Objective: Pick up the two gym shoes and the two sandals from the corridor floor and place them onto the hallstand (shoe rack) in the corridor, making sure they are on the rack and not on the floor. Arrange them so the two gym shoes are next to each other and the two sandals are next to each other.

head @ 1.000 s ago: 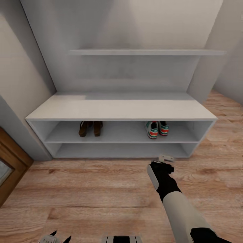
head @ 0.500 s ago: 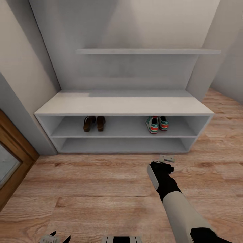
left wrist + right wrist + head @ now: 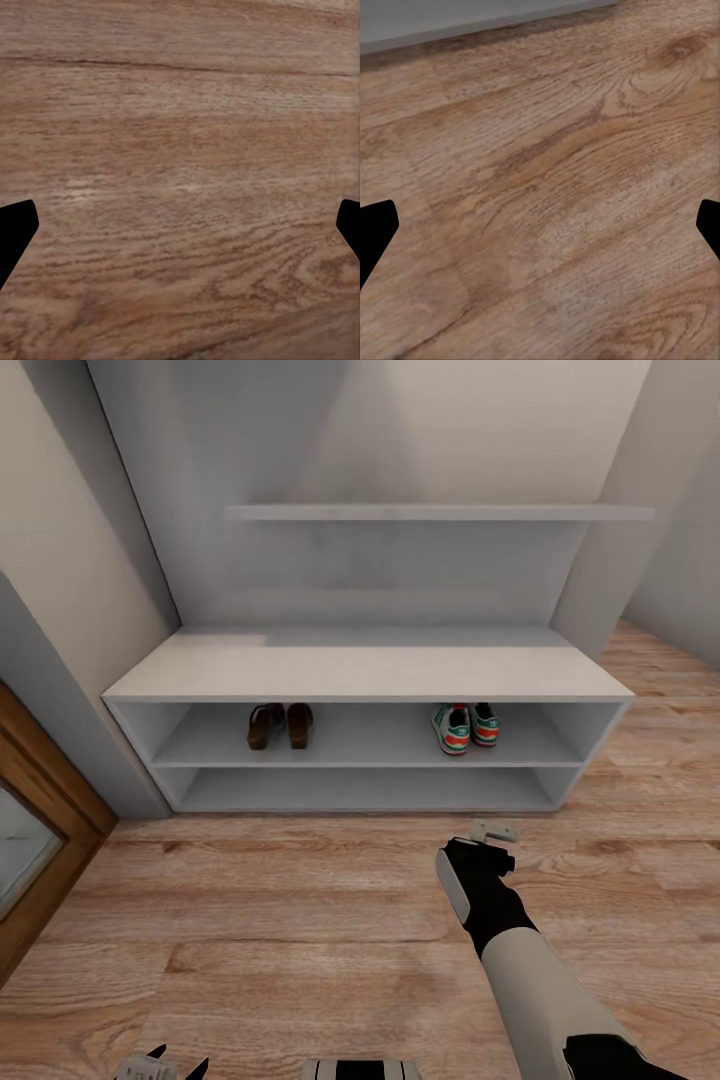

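Observation:
The two gym shoes [image 3: 465,727] stand side by side at the right of the upper open shelf of the hallstand [image 3: 370,672]. On the same shelf, toward its left, the two sandals [image 3: 279,726] sit together. My right gripper [image 3: 495,830] hangs open over the corridor floor [image 3: 300,920] just in front of the rack, below the gym shoes, with nothing in it. In the right wrist view its dark fingertips [image 3: 376,229] frame bare planks and the rack's grey base [image 3: 472,19]. My left gripper [image 3: 178,1058] is open and empty, low over the floor [image 3: 180,150].
A floating shelf [image 3: 440,512] hangs on the back panel above the bench. A brown wooden door frame [image 3: 45,810] stands at the left, with grey walls on both sides of the rack. Floor runs on past the rack's right end [image 3: 660,690].
The camera drew back slightly from the rack earlier, so the whole picture shifted a little. Shoes, sandals and both grippers have kept their places since.

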`<state>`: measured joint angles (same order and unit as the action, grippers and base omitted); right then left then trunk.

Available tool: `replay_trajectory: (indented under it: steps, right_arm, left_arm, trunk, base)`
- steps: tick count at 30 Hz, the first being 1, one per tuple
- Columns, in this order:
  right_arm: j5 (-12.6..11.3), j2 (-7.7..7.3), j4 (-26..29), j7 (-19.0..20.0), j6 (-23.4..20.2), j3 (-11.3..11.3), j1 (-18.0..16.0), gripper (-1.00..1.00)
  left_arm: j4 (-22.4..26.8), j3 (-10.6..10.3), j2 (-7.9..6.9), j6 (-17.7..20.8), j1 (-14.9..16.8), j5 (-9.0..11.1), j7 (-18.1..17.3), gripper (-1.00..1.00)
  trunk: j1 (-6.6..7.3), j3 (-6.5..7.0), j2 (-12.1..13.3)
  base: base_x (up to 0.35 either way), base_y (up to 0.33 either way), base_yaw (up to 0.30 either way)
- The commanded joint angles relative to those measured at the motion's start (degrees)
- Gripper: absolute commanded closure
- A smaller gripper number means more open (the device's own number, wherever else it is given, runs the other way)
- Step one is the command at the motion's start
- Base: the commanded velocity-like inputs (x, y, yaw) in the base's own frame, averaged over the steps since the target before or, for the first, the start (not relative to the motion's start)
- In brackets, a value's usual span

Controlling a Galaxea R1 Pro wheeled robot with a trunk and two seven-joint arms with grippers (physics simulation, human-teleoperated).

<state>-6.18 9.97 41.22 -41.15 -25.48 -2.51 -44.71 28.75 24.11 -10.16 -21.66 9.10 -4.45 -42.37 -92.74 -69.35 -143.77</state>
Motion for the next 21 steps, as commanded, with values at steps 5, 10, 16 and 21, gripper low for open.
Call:
replay_trajectory:
  steps: [5,10,16,21]
  right_arm:
    - [-0.3,0.02,-0.2,-0.2,-0.2,0.0,0.0,-1.0]
    - [-0.3,0.02,-0.4,-0.1,-0.2,0.0,0.0,-1.0]
    - [-0.3,0.02,-0.7,0.0,-0.1,0.0,0.0,-1.0]
    - [-0.2,0.02,-2.5,0.1,0.0,0.0,0.1,-1.0]
  left_arm:
    - [0.0,0.5,0.04,-0.2,0.1,-0.5,-0.3,-1.0]
    - [0.0,0.5,0.0,-0.3,0.0,-0.4,-0.3,-1.0]
    - [0.0,0.5,-0.01,-0.3,0.0,-0.4,-0.3,-1.0]
    - [0.0,0.5,0.04,-0.2,0.0,-0.4,-0.3,-1.0]
  trunk:
    - [0.01,-0.05,0.0]
    - [0.01,-0.05,0.0]
    - [0.01,-0.05,0.0]
    - [0.14,1.06,0.0]
  base:
    - [-0.001,0.001,0.0]
    - [0.0,0.0,0.0]
    - [0.0,0.0,0.0]
    - [0.0,0.0,0.0]
